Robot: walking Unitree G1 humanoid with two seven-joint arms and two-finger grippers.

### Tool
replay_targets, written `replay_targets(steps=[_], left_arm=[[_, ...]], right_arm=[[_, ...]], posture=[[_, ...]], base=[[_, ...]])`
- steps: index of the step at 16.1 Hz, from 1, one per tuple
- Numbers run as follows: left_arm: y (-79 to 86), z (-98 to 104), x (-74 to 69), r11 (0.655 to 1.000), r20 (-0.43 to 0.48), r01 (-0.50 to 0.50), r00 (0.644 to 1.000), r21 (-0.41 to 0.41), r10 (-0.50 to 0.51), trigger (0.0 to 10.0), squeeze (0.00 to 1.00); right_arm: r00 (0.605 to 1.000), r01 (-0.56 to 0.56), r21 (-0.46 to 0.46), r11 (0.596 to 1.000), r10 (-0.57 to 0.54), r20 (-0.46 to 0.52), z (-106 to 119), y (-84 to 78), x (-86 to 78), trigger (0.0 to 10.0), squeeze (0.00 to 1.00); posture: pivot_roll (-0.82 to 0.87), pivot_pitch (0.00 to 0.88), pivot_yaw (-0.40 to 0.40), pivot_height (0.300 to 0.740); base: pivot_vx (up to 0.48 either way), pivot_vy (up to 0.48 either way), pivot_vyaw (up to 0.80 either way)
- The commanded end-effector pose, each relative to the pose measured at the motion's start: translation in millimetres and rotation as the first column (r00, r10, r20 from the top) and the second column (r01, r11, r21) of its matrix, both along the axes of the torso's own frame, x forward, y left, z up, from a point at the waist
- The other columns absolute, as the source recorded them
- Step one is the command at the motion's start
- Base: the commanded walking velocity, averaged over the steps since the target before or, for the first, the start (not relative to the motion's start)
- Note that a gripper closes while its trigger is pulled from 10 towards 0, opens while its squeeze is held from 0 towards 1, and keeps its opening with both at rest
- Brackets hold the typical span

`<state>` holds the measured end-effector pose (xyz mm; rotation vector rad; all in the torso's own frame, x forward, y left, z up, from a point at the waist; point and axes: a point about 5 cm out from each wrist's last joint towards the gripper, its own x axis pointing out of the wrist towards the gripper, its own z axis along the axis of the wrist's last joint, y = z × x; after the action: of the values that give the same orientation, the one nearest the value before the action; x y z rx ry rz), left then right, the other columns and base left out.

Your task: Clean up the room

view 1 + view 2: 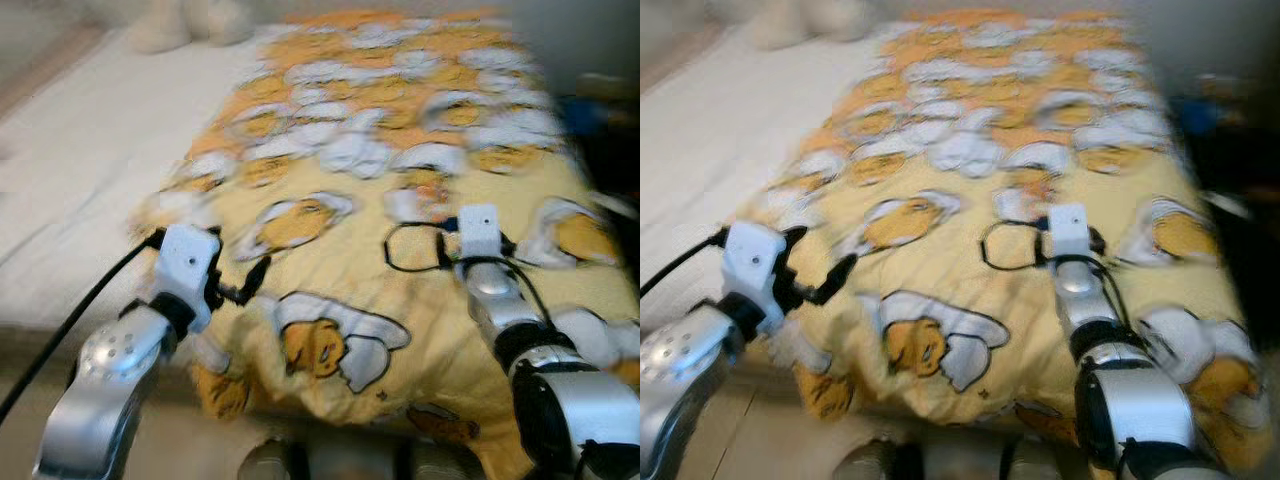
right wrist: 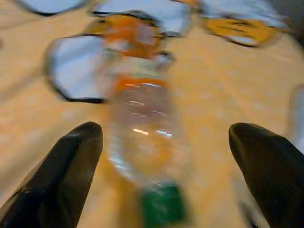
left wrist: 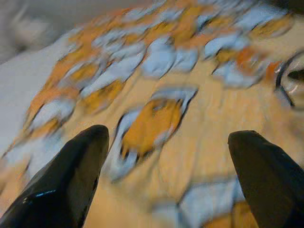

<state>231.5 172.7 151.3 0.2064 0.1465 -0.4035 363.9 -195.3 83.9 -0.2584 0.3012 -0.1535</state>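
Lying beyond the 2 spread black fingers of the right gripper [image 2: 161, 175], a clear plastic bottle with green cap [image 2: 145, 142] rests on the yellow cartoon-print blanket [image 1: 330, 280]. Left gripper [image 3: 166, 175] hovers open above the blanket.

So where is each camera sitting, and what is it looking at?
Left eye, right eye: on the head, looking down at the yellow blanket; both silver arms show.
Left wrist: behind the open left end effector, facing the blanket.
Right wrist: behind the open right end effector, facing a clear bottle.
Shared: every view shows the blanket.
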Motion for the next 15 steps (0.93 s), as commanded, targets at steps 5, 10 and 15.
replay_targets(steps=[5,10,15], left_arm=[[7.1,4.7,-16.9,0.999,-0.045,-0.031,0.998,0.030,0.033,10.0,0.00],[6.3,4.8,-21.8,0.999,-0.061,-0.033,0.998,0.032,0.035,10.0,0.00],[3.7,1.0,-16.7,0.991,-0.017,-0.055,0.998,0.123,0.057,10.0,0.00]], right_arm=[[1.000,-0.002,0.047,0.999,0.003,-0.023,2.5,11.6,4.7,9.3,0.00],[0.994,0.095,-0.011,0.995,-0.094,0.062,15.1,-4.9,7.3,10.0,0.00],[0.972,0.081,0.013,0.997,-0.082,0.221,41.2,1.2,17.5,10.0,0.00]], posture=[[0.21,0.256,0.147,0.740],[0.20,0.274,0.142,0.740],[0.16,0.248,0.123,0.740]], base=[[0.000,0.000,0.00],[0.000,0.000,0.00],[0.000,0.000,0.00]])
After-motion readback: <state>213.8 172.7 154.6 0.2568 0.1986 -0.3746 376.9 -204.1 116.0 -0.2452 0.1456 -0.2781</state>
